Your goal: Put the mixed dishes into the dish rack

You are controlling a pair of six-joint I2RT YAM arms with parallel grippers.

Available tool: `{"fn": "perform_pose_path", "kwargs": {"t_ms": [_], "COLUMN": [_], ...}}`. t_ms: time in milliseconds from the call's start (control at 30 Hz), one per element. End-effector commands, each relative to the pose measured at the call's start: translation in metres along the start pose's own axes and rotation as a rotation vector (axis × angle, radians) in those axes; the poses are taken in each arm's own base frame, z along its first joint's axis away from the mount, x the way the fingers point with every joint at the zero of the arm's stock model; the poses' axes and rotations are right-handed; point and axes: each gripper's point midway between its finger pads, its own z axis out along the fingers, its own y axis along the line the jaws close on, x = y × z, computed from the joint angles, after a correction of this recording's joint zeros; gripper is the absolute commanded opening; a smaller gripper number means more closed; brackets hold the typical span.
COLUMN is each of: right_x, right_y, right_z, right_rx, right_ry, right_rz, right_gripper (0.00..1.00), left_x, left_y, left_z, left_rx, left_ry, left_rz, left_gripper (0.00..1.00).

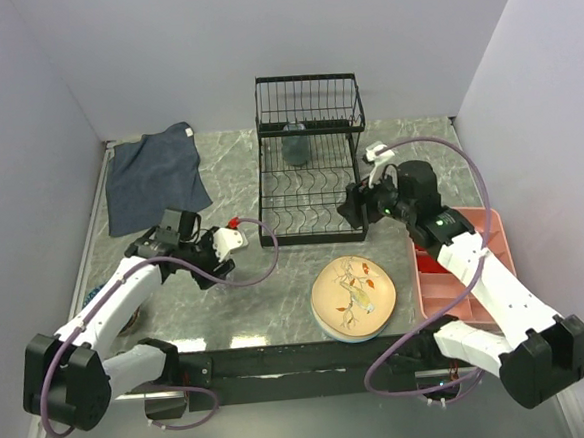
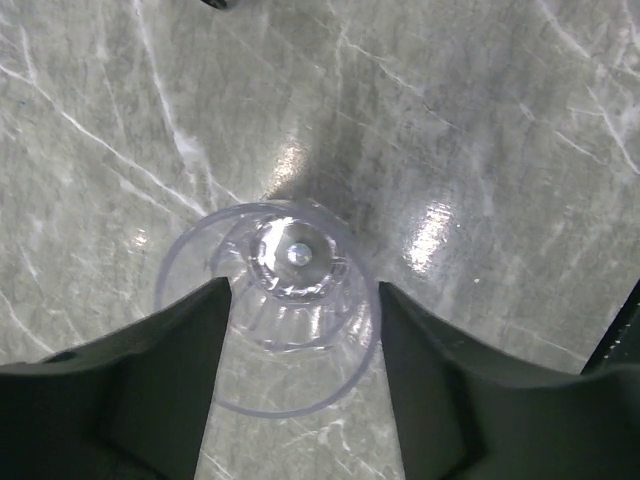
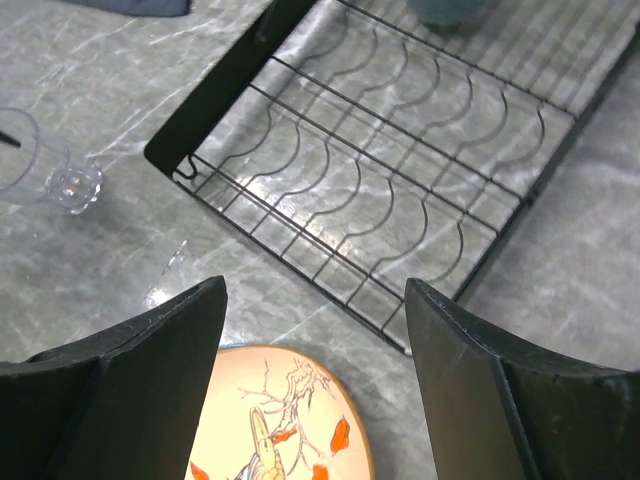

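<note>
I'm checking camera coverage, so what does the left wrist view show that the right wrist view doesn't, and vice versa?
Only the left wrist view: the left gripper open above the clear glass, looking down into it at a slant. Only the right wrist view: the right gripper, open, the black wire dish rack and the peach bird-and-branch plate. Both: the clear glass, at the right view's left edge, and the marble table.
</note>
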Motion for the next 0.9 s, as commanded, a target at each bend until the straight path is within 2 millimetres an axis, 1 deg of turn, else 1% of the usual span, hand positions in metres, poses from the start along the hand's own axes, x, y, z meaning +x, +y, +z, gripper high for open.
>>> {"fn": "perform_pose_path", "kwargs": {"t_ms": [0, 100, 133, 167, 200, 233, 267, 300, 333, 367, 400, 433, 467, 500, 533, 567, 600, 667, 700, 733, 767, 800, 833, 867], "right_x": [-0.008, -0.006, -0.005, -0.008, -0.011, -0.013, -0.017, -0.021, -0.021, -0.018, -0.024, -0.025, -0.021, -0.028, -0.031, -0.030, -0.037, -0.047, -0.053, -0.056, -0.075, -0.077, -0.082, -0.097], "right_y": [-0.009, -0.013, -0.013, -0.013, -0.013, -0.012, -0.010, -0.008, -0.008, -0.003, -0.001, 0.001, 0.005, 0.010, 0.016, 0.022, 0.029, 0.032, 0.032, 0.027, 0.023, 0.021, 0.025, 0.029], "right_z": [-0.009, -0.008, -0.004, -0.002, 0.000, 0.004, 0.006, 0.009, 0.012, 0.015, 0.017, 0.018, 0.020, 0.020, 0.018, 0.017, 0.014, 0.012, 0.011, 0.014, 0.011, 0.010, 0.010, 0.006], "right_rx": [0.006, 0.010, 0.005, 0.000, -0.008, -0.018, -0.034, -0.046, -0.054, -0.078, -0.093, -0.104, -0.114, -0.147, -0.172, -0.197, -0.233, -0.256, -0.257, -0.231, -0.217, -0.203, -0.226, -0.252], "right_ry": [-0.064, -0.054, -0.046, -0.052, -0.055, -0.058, -0.066, -0.078, -0.075, -0.071, -0.100, -0.111, -0.109, -0.140, -0.149, -0.141, -0.157, -0.172, -0.182, -0.180, -0.205, -0.188, -0.177, -0.191], "right_rz": [0.083, 0.075, 0.077, 0.078, 0.083, 0.090, 0.110, 0.118, 0.136, 0.173, 0.180, 0.205, 0.293, 0.326, 0.375, 0.489, 0.510, 0.561, 0.567, 0.589, 0.611, 0.631, 0.631, 0.629], "right_gripper": [0.79, 0.79, 0.79, 0.79, 0.79, 0.79, 0.79, 0.79, 0.78, 0.78, 0.77, 0.77, 0.77, 0.77, 0.77, 0.77, 0.78, 0.81, 0.83, 0.86, 0.93, 0.95, 0.97, 0.96], "left_x": [-0.007, -0.010, -0.011, -0.009, -0.007, -0.006, -0.007, -0.009, -0.012, -0.020, -0.023, -0.029, -0.046, -0.058, -0.069, -0.089, -0.105, -0.129, -0.141, -0.163, -0.166, -0.175, -0.187, -0.198], "left_y": [-0.004, -0.015, -0.019, -0.023, -0.025, -0.026, -0.024, -0.024, -0.022, -0.019, -0.022, -0.021, -0.013, -0.018, -0.016, -0.010, -0.014, -0.005, -0.005, 0.012, 0.010, 0.012, 0.009, 0.013], "left_z": [0.001, 0.002, 0.002, 0.001, 0.002, 0.001, -0.001, -0.002, -0.003, -0.007, -0.009, -0.013, -0.022, -0.031, -0.038, -0.050, -0.060, -0.071, -0.079, -0.087, -0.086, -0.096, -0.103, -0.107], "left_rx": [0.032, 0.100, 0.119, 0.141, 0.159, 0.163, 0.160, 0.162, 0.161, 0.159, 0.174, 0.176, 0.163, 0.193, 0.193, 0.180, 0.203, 0.186, 0.183, 0.122, 0.146, 0.141, 0.186, 0.227], "left_ry": [-0.020, -0.032, -0.031, -0.015, 0.004, 0.014, 0.025, 0.028, 0.026, 0.006, 0.006, -0.004, -0.042, -0.080, -0.116, -0.176, -0.241, -0.359, -0.414, -0.521, -0.557, -0.625, -0.692, -0.755], "left_rz": [-0.009, -0.042, -0.048, -0.057, -0.074, -0.086, -0.097, -0.112, -0.120, -0.119, -0.128, -0.133, -0.129, -0.157, -0.166, -0.161, -0.184, -0.172, -0.229, -0.205, -0.328, -0.355, -0.380, -0.477], "left_gripper": [0.56, 0.44, 0.41, 0.32, 0.28, 0.24, 0.16, 0.13, 0.10, 0.01, 0.01, 0.01, 0.01, 0.01, 0.01, 0.01, 0.01, 0.01, 0.01, 0.01, 0.01, 0.01, 0.01, 0.01]}}
